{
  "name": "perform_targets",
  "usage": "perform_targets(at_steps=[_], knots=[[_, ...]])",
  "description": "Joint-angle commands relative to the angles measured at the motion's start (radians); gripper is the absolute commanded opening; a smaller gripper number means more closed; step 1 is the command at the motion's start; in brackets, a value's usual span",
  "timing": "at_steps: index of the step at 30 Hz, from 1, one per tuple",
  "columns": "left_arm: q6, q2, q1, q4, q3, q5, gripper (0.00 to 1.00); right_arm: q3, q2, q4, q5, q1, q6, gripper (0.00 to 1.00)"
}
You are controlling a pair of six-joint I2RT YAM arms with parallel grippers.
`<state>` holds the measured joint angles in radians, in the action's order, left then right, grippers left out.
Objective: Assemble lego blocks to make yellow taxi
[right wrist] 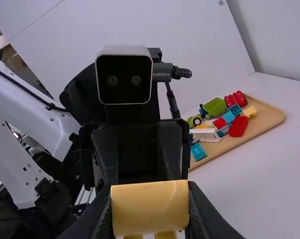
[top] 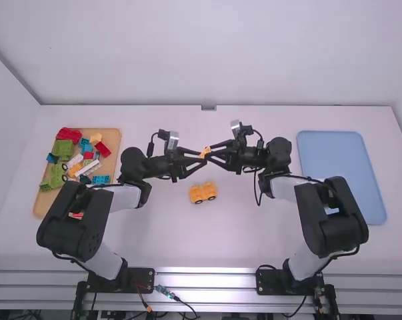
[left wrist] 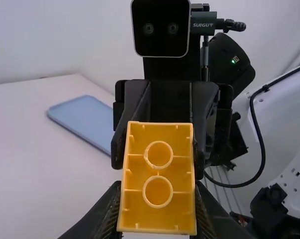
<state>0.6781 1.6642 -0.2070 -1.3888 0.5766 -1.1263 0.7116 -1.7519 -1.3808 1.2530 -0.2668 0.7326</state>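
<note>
As my left fingers (left wrist: 158, 201) and right fingers (right wrist: 150, 206) clamp the yellow block (left wrist: 157, 137) between them, I judge it's a handover; one pair releases next.

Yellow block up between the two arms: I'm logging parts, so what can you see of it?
The yellow block looks like plastic, with an oblong, hollow underside holding two round tubes and short ribs along its walls. Another face is smooth, with studs beside it. It is held above the table, clamped by both the left end effector and the right end effector.
</note>
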Motion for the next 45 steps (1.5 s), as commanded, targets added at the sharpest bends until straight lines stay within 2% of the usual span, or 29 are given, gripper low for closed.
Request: perform_targets(at_steps=[1, 7, 8, 10, 13, 15, 17, 18, 21, 25, 29, 31, 33, 35, 38, 41, 45], knots=[[0.003, 0.008, 0.004, 0.006, 0.006, 0.038, 0.02, 0.022, -0.007, -0.015, 0.027, -0.007, -0.011, 0.22], [0.002, 0.008, 0.004, 0.006, 0.006, 0.039, 0.02, 0.023, -0.007, -0.015, 0.028, -0.015, -0.009, 0.19], [-0.004, 0.008, 0.004, 0.006, 0.006, 0.038, 0.05, 0.023, -0.007, -0.015, 0.024, -0.013, -0.008, 0.19], [-0.023, 0.008, 0.004, 0.008, 0.006, 0.037, 0.18, 0.023, -0.007, -0.015, 0.025, -0.011, -0.008, 0.19], [-0.055, 0.008, 0.004, 0.041, 0.006, 0.045, 0.73, 0.023, -0.007, -0.015, 0.025, -0.008, -0.007, 0.16], [-0.066, 0.008, 0.004, 0.051, 0.006, 0.045, 0.85, 0.024, -0.007, -0.015, 0.025, -0.008, -0.004, 0.16], [-0.066, 0.008, 0.004, 0.051, 0.006, 0.045, 0.85, 0.024, -0.007, -0.015, 0.025, -0.008, -0.004, 0.16], [-0.092, 0.008, 0.005, 0.079, 0.007, 0.045, 0.99, 0.056, -0.007, 0.057, 0.024, 0.005, -0.013, 0.12], [-0.113, 0.008, 0.018, 0.113, 0.014, 0.042, 0.99, 0.101, -0.007, 0.198, 0.023, 0.006, -0.086, 0.09], [-0.213, 0.005, 0.043, 0.298, 0.053, 0.033, 0.99, 0.187, -0.007, 0.473, -0.04, 0.007, -0.227, 0.08], [-0.387, 0.0, 0.09, 0.645, 0.137, 0.012, 0.99, 0.317, -0.007, 0.887, -0.163, 0.018, -0.409, 0.08], [-0.52, -0.001, 0.116, 0.891, 0.206, 0.037, 0.99, 0.419, -0.007, 1.192, -0.274, 0.014, -0.539, 0.06], [-0.657, -0.003, 0.126, 1.134, 0.278, 0.131, 0.99, 0.524, -0.007, 1.47, -0.433, -0.003, -0.641, 0.04], [-0.733, -0.007, 0.124, 1.292, 0.332, 0.242, 0.99, 0.599, -0.007, 1.644, -0.579, -0.021, -0.692, 0.03], [-0.808, -0.009, 0.105, 1.51, 0.42, 0.475, 0.99, 0.679, -0.007, 1.826, -0.803, -0.06, -0.728, 0.04], [-0.824, -0.011, 0.088, 1.643, 0.489, 0.682, 0.99, 0.715, -0.007, 1.909, -0.965, -0.098, -0.717, 0.03], [-0.817, -0.026, 0.089, 1.725, 0.531, 0.783, 0.99, 0.731, -0.007, 1.97, -1.089, -0.129, -0.692, 0.02]])
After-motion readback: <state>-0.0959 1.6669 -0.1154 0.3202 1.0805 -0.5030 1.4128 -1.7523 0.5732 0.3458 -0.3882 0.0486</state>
